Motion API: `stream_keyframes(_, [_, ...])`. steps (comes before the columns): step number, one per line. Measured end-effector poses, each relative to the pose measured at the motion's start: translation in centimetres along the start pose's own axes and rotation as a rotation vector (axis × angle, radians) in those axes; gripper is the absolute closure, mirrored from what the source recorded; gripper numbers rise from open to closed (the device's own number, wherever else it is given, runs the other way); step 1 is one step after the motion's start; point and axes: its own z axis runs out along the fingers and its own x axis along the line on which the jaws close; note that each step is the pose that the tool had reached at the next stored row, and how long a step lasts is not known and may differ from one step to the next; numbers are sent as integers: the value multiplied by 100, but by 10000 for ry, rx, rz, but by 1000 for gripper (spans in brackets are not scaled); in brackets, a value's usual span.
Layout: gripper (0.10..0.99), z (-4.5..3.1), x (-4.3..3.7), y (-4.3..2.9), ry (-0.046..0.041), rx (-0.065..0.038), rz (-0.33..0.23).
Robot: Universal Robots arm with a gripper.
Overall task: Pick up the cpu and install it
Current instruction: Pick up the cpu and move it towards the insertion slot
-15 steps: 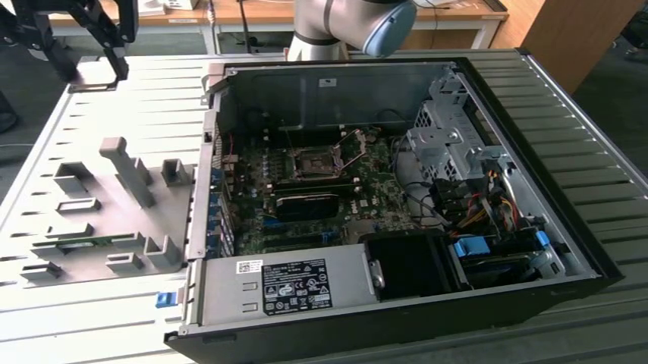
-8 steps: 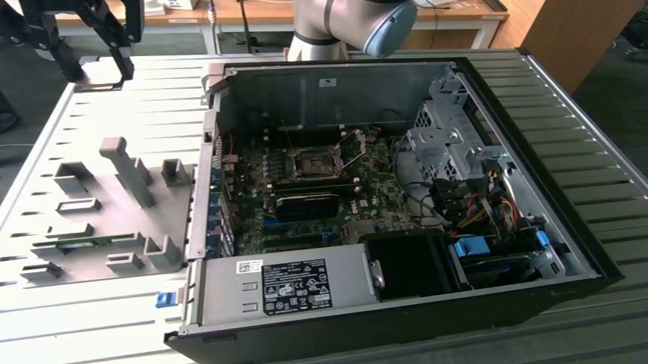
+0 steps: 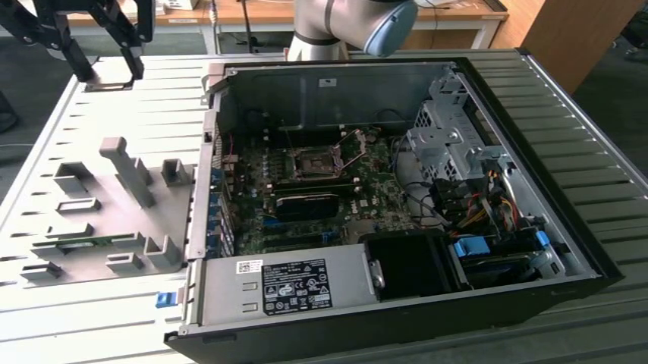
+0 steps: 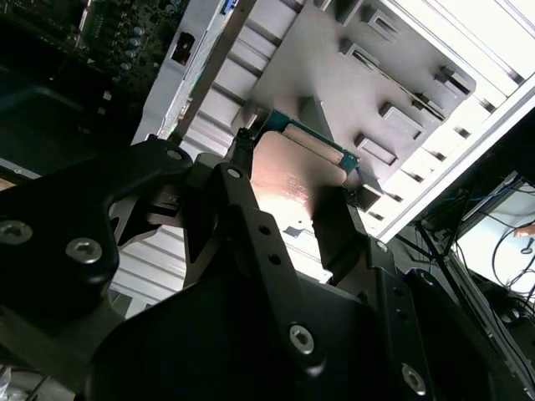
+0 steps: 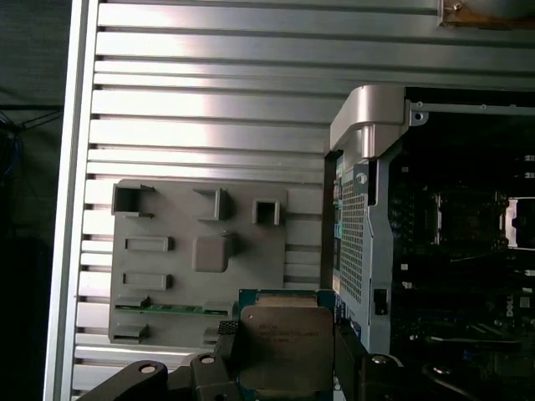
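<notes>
The cpu (image 5: 284, 344) is a flat square chip with a silver-grey top and a green-edged board. My gripper (image 5: 286, 361) is shut on it, one black finger on each side. In the second wrist view the cpu (image 4: 294, 171) shows its shiny face between the same fingers (image 4: 338, 219). In the exterior view my gripper (image 3: 109, 72) hangs above the slatted table at the far left, beyond the grey fixture plate (image 3: 102, 220). The motherboard socket (image 3: 316, 163) inside the open computer case lies uncovered, its metal load plate (image 3: 354, 144) tilted up. The socket (image 5: 456, 219) lies well away from the held chip.
The open computer case (image 3: 567, 250) takes up the exterior view's middle and right, with a drive cage (image 3: 451, 144), loose cables (image 3: 486, 205) and a power supply (image 3: 288, 284). The fixture plate (image 5: 209, 259) carries several raised grey blocks. The arm's base (image 3: 335, 26) stands behind the case.
</notes>
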Motion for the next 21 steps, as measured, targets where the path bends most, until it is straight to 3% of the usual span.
stream_keyframes(12, [545,-2,-121,-4,1,-2,-1])
stream_keyframes(21, [545,-5,-318,-9,12,-3,-2])
